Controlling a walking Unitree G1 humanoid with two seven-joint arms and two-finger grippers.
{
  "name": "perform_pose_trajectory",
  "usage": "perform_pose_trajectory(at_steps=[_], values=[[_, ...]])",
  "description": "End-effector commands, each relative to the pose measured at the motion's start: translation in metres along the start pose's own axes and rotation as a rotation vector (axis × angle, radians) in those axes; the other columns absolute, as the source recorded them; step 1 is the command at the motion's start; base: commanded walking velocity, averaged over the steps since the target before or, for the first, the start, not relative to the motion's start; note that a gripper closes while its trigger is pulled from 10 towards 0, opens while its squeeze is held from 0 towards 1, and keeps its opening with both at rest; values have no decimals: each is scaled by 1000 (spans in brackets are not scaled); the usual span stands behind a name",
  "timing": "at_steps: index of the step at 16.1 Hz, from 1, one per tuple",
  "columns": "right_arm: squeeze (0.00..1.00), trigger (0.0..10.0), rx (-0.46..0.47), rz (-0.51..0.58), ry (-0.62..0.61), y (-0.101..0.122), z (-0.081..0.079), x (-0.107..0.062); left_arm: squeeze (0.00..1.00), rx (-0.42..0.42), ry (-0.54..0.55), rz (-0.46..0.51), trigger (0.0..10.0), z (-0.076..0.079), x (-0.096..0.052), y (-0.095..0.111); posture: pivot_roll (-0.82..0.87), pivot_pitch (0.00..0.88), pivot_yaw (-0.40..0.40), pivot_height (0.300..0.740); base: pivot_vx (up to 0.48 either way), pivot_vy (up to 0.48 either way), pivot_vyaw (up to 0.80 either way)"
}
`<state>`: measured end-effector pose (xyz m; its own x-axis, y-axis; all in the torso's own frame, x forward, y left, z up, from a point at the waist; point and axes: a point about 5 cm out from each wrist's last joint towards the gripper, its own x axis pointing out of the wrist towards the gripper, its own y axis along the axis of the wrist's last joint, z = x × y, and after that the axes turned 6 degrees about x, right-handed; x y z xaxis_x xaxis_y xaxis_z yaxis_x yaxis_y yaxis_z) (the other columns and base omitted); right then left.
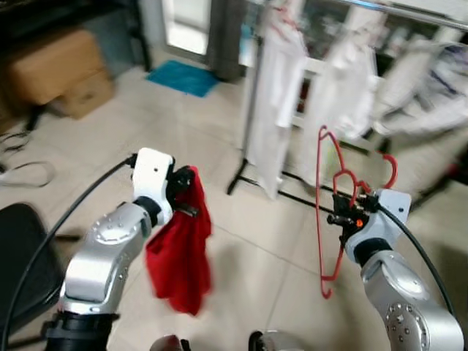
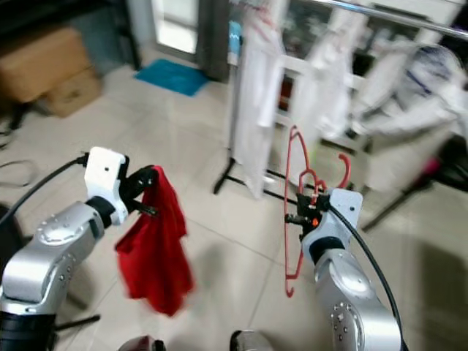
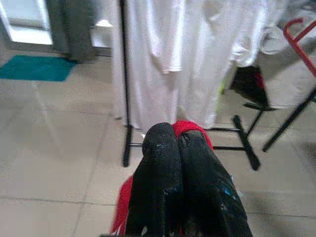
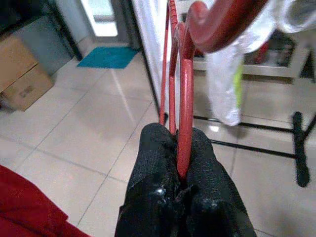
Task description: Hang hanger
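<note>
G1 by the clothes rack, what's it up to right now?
It stands on the tiled floor facing the clothes rack, where white garments hang. The left hand is shut on a red cloth that dangles below it. The right hand is shut on a red hanger, held upright in the air short of the rack. The hanger is not yet on the rail.

The red hanger (image 1: 330, 212) is smooth, glossy plastic. The red garment (image 1: 179, 252) is soft, matt cloth in loose folds. Both gripper fingers (image 4: 153, 163) carry a matt black, finely textured rubber-like covering. The arm shells (image 1: 102, 252) are satin silver metal. The floor tiles (image 1: 183, 139) are pale, glossy and reflective. The white garments (image 1: 274, 95) are thin cloth; the cardboard boxes (image 1: 62, 69) are matt brown.
</note>
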<state>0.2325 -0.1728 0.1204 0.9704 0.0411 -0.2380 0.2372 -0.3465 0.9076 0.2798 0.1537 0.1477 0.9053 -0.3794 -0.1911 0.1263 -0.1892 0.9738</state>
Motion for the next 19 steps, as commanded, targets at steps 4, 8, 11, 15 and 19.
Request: perform_pose_trajectory(at_steps=[4, 8, 11, 15, 19], values=[[0, 10000, -5, 30, 21, 6, -10, -1, 0, 17, -4, 41, 10000, 12, 0, 9, -16, 81, -49, 740, 0, 0, -800], [0, 10000, -33, 38, 41, 7, -15, -2, 0, 21, 9, 44, 10000, 12, 2, 13, -19, 71, -44, 740, 0, 0, -800], [0, 10000, 5, 106, 78, 19, -24, -1, 0, 19, 12, 48, 10000, 14, 4, 14, -17, 70, -46, 740, 0, 0, -800], [0, 10000, -1, 83, 89, 16, -26, 1, 0, 14, 17, 46, 10000, 12, 3, 15, -14, 71, -47, 740, 0, 0, -800], [0, 10000, 7, 70, 50, 13, -19, 0, 0, 26, 12, 42, 10000, 14, 5, 14, -18, 67, -45, 740, 0, 0, -800]])
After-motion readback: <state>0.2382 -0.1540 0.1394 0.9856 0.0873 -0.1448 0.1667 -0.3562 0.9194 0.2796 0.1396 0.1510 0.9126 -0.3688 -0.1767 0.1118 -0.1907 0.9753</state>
